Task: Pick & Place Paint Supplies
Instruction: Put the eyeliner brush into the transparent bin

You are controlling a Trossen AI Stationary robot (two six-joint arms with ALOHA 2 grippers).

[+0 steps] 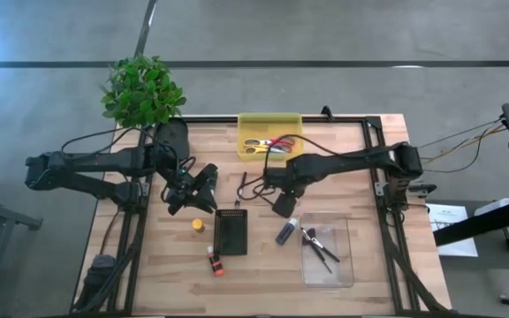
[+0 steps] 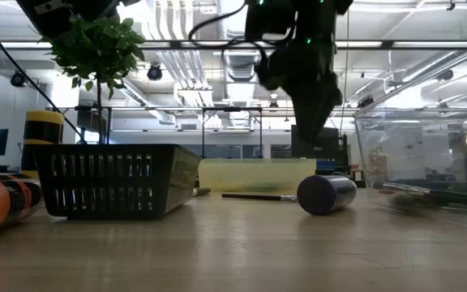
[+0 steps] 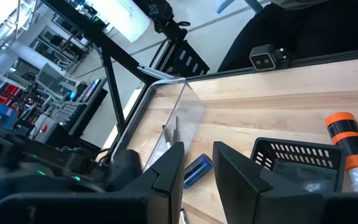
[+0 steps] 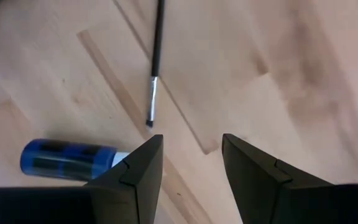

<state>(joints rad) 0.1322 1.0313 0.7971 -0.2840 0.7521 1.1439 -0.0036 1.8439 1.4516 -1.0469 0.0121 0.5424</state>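
Potted plant (image 1: 141,90) at table's far left corner; wooden table (image 1: 263,265); grey floor (image 1: 325,35) beyond

Industrial lab, exposed ceiling ducts (image 2: 217,61), concrete floor (image 1: 325,35)

Both arms are matte black, built of thick jointed segments with thin black cables looping alongside; each gripper (image 4: 191,162) ends in two flat, angular dark fingers.
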